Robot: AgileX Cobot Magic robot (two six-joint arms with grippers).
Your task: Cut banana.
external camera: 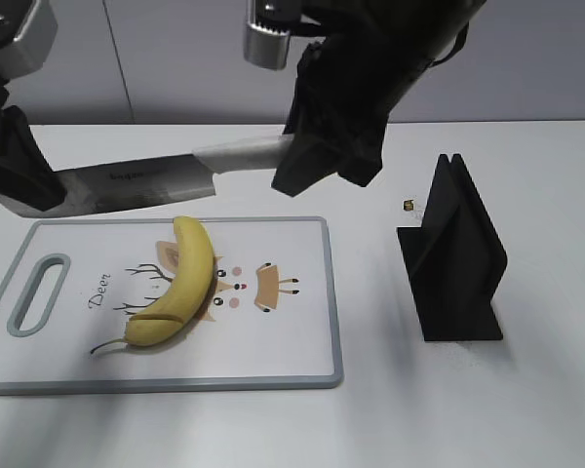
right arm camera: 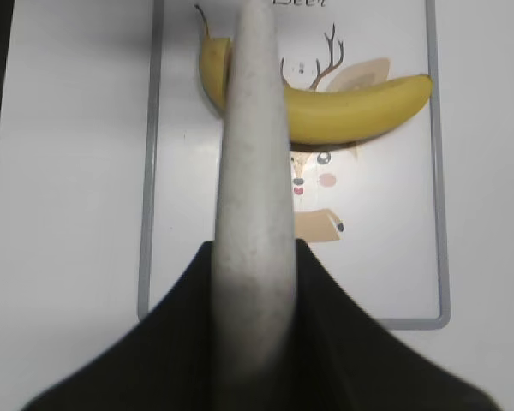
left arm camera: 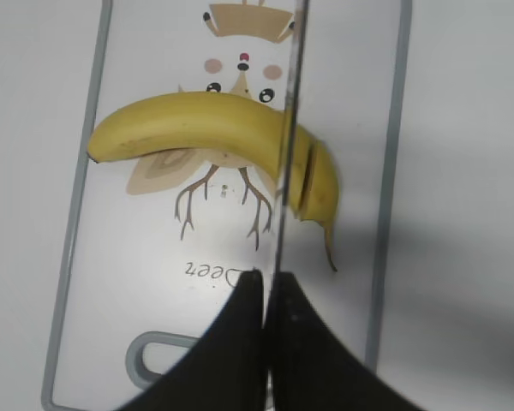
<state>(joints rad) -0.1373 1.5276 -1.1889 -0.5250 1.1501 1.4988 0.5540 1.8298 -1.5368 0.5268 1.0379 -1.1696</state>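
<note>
Banana (external camera: pixel 180 288) lies below both hands, each clamped on the knife (external camera: pixel 166 180).

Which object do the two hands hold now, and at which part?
A knife: the right hand grips its pale handle, and the left hand pinches the blade's tip end.

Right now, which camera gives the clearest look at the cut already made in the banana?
The left wrist view: the cut crosses the banana near its stem end, beside the knife blade. The exterior view shows it as a thin line; in the right wrist view the knife handle hides it.
</note>
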